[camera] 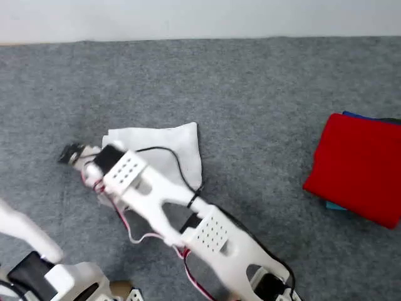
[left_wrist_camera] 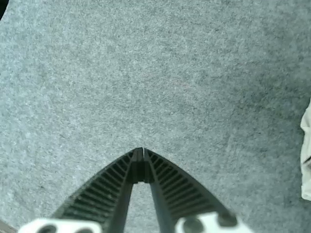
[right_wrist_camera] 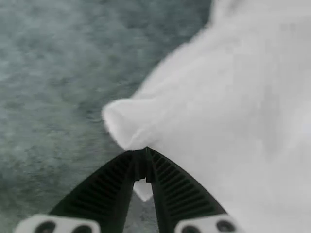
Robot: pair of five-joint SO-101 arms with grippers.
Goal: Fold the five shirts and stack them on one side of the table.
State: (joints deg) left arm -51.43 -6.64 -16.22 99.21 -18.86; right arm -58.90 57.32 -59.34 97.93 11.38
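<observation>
A grey felt tabletop [camera: 250, 81] runs up to a pale plain wall [camera: 188, 19] at the far side. Left of the middle lies a crumpled white cloth shirt [camera: 172, 147], partly folded and partly under the right arm, which reaches across it from the near edge. The right gripper [right_wrist_camera: 141, 153] is clenched on a bunched edge of this shirt: in the right wrist view the cloth puffs out just past the closed tips and a scrap of white shows between the jaws. That hold looks meant for drawing one side over the rest to make the next fold. In the high view the same gripper [camera: 72, 153] sits at the shirt's left edge.

The left gripper [left_wrist_camera: 141, 151] is closed on nothing, over bare felt with the white shirt's edge off to one side; it seems parked clear so the fold has room.

At the table's right side sits the stack, kept well apart from the working area: a red folded shirt [camera: 357, 169] on top, a blue edge, a black edge and a teal corner [camera: 335, 205] peeking from beneath.

Counted: two arms, one loose white shirt, and four colours in the stack, so five shirts in all
</observation>
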